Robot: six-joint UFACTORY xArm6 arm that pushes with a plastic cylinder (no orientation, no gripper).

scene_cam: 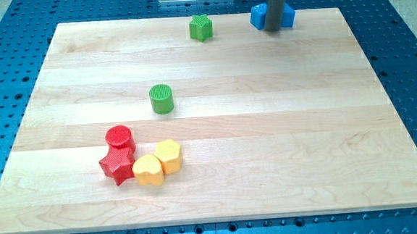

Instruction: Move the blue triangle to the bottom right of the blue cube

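Note:
My rod comes down at the view's top right, and my tip [276, 29] rests on the board near its top edge. Blue block material shows on both sides of the rod: one part on its left [259, 15] and one part on its right [289, 16]. The rod hides the middle. I cannot tell whether this is one block or two, or which part is the blue triangle and which the blue cube. My tip is right against this blue material, at its lower edge.
A green star-like block [201, 27] sits near the top edge, left of the rod. A green cylinder [162, 99] stands left of centre. At lower left are clustered a red cylinder [120, 138], a red star [116, 166], a yellow heart [148, 171] and a yellow hexagon [169, 155].

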